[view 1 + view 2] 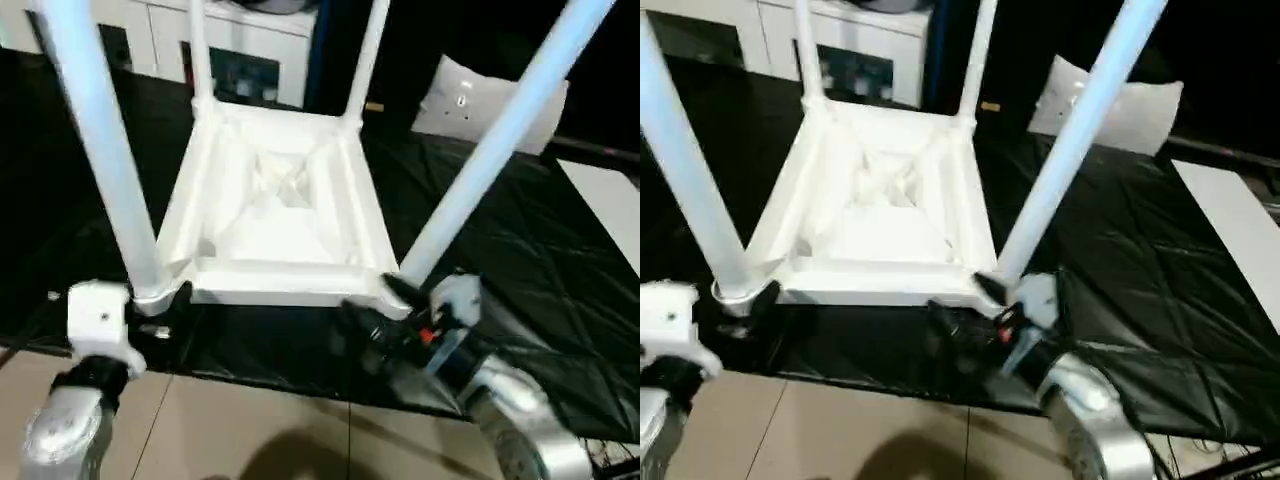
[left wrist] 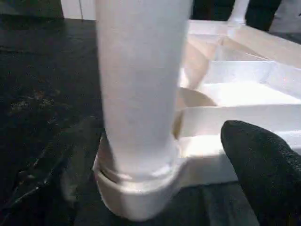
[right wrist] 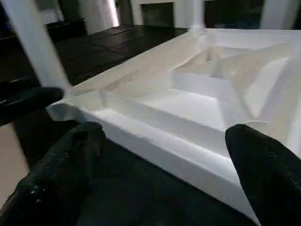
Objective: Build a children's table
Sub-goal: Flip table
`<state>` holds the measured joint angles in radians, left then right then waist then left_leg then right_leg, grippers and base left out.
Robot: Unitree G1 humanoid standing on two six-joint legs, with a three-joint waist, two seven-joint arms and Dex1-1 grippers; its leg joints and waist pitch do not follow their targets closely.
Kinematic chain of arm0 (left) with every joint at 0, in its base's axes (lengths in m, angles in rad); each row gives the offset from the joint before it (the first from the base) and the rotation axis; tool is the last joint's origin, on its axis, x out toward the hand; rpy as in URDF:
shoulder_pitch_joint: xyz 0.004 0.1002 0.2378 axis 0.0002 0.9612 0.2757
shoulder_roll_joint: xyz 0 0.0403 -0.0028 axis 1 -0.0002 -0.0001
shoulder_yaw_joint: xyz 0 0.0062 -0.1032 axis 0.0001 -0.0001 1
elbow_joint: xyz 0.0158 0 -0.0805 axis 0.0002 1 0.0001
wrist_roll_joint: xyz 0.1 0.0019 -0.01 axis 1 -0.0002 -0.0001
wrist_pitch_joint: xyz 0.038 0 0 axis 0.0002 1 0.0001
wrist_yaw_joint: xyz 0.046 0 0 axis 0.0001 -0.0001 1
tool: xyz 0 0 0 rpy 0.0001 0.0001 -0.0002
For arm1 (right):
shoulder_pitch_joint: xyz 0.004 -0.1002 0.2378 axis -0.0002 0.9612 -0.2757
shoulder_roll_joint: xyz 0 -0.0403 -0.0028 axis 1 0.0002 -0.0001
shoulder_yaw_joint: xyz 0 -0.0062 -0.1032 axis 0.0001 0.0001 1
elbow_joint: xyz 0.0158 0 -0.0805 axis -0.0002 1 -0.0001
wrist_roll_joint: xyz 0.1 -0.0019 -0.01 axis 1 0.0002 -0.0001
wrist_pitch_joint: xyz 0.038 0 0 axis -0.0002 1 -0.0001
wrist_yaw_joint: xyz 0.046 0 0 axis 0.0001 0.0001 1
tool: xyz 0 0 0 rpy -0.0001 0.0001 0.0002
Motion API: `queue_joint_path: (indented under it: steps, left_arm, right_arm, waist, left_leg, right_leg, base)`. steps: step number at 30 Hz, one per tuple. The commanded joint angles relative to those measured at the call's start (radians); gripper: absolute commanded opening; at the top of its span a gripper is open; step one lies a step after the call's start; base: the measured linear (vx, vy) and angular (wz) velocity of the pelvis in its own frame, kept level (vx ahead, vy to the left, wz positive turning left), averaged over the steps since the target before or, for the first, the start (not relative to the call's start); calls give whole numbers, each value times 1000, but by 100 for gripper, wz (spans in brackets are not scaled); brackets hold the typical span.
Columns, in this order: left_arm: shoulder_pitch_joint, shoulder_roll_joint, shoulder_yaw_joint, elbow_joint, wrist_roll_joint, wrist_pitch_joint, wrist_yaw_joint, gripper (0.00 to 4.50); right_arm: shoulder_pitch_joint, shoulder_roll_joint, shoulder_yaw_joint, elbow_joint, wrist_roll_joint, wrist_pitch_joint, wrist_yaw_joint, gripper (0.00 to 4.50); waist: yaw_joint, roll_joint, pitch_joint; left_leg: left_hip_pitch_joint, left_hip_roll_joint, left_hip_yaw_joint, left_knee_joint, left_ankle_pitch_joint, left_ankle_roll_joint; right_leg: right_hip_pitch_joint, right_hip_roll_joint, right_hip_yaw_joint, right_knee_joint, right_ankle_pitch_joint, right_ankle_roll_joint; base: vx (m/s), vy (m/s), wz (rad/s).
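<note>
Children's table (image 1: pixel 275 215) upside down on black mat (image 1: pixel 540 270) on a table top, ribbed underside up, all four legs standing in corner sockets. Near-left leg (image 1: pixel 105 150) seated in socket at mat's near edge. Left claw (image 1: pixel 165 315) spread, just beside that socket, holding nothing. Right claw (image 3: pixel 160 188) spread wide at table's near-right corner, fingers (image 3: pixel 61 174) apart before the rim, nothing pinched. White cabinet (image 1: pixel 230 40) beyond mat's far edge.
</note>
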<state>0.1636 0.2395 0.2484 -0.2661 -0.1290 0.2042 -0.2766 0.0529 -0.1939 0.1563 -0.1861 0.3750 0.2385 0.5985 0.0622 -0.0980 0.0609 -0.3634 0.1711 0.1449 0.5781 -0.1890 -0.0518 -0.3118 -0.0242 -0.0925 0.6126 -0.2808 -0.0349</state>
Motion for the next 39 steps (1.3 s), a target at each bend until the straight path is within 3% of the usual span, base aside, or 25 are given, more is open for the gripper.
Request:
queue_joint_path:
  steps: [1, 3, 5, 9, 11, 16, 17, 28, 35, 39]
  left_arm:
    - [-27, 0, 16, 24, -14, 17, 18, 412]
    - [-60, 8, 29, 49, -19, 17, 35, 407]
    - [-78, 11, 21, 66, -21, 7, 32, 369]
    - [-92, 1, 12, 71, -13, 13, 42, 364]
    - [-94, -7, 11, 69, -16, 19, 46, 329]
    - [-99, -21, 2, 71, -33, 25, 52, 312]
    - [-98, -22, 2, 71, -33, 26, 55, 285]
    - [-97, -33, -10, 69, -65, 59, 36, 219]
    - [-110, -71, 10, 59, -129, 145, 65, 211]
    - [-123, -152, 49, 18, -273, 300, 112, 211]
  right_arm:
    - [6, -18, 10, -14, -23, 1, 17, 450]
    - [4, -25, 30, -11, -31, 11, 30, 450]
    - [1, -38, 50, 0, -43, 13, 43, 450]
    - [-11, -34, 58, 23, -53, 6, 34, 450]
    - [-16, -33, 62, 28, -58, 3, 34, 450]
    - [-29, -25, 74, 41, -69, -2, 33, 450]
    - [-31, -24, 77, 43, -71, -3, 33, 450]
    - [-32, -20, 95, 62, -91, -21, 40, 450]
    - [-35, -20, 109, 70, -81, -27, 75, 450]
    - [-52, -2, 122, 93, -61, -5, 88, 450]
  waist:
    - [2, 26, -28]
    - [2, 25, -28]
    - [5, 24, -31]
    - [6, 23, -34]
    - [7, 20, -36]
    - [8, 17, -38]
    - [8, 14, -38]
    - [19, 18, -44]
    - [26, 16, -44]
    - [24, 11, -42]
  left_leg:
    - [18, 92, -36, -80, -173, 32]
    - [16, 92, -36, -80, -175, 31]
    - [17, 91, -35, -79, -161, 34]
    - [16, 92, -33, -78, -153, 36]
    - [16, 93, -32, -77, -152, 36]
    - [16, 92, -31, -75, -145, 36]
    - [16, 93, -31, -76, -148, 36]
    - [19, 95, -30, -75, -144, 25]
    - [18, 93, -28, -75, -159, 17]
    - [17, 91, -26, -75, -178, 9]
  right_leg:
    - [12, -141, 79, -72, 62, -108]
    - [12, -141, 79, -71, 69, -120]
    - [14, -143, 79, -70, 81, -125]
    - [14, -143, 79, -68, 88, -133]
    - [15, -145, 79, -68, 82, -139]
    - [15, -145, 79, -69, 73, -143]
    - [15, -145, 79, -70, 68, -140]
    - [14, -144, 79, -66, 96, -134]
    - [16, -145, 80, -69, 57, -135]
    - [16, -145, 81, -69, 17, -151]
  base:
    - [0, 0, 0]
    - [0, 0, 0]
    - [0, 0, 0]
    - [0, 0, 0]
    - [0, 0, 0]
    - [0, 0, 0]
    - [0, 0, 0]
    - [0, 0, 0]
    - [0, 0, 0]
    - [0, 0, 0]
